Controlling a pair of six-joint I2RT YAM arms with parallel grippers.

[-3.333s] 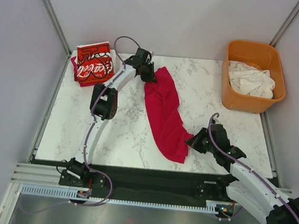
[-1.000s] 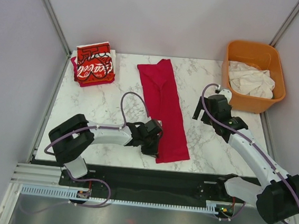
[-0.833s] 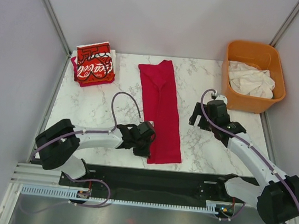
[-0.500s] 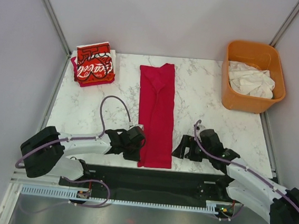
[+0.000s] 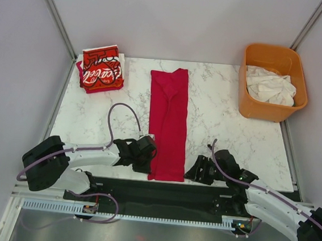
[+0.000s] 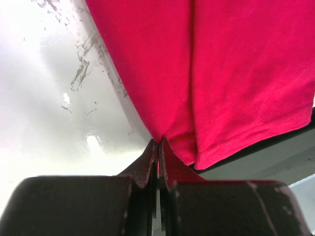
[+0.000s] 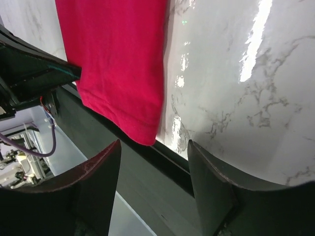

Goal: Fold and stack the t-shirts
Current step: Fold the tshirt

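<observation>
The plain crimson t-shirt lies as a long narrow strip down the middle of the marble table, its near hem at the front edge. My left gripper is shut on the strip's near left corner; in the left wrist view the fingertips pinch the red cloth. My right gripper stands open just right of the near right corner, touching nothing. In the right wrist view that corner sits just ahead of the open gripper.
A folded red Coca-Cola t-shirt lies at the back left corner. The orange tub at the back right holds crumpled off-white t-shirts. A black rail runs along the table's near edge.
The left gripper dragged the shirt's near end left and toward the front edge, straightening the strip. The right arm swung from near the tub to the shirt's near right corner, jaws narrowing.
</observation>
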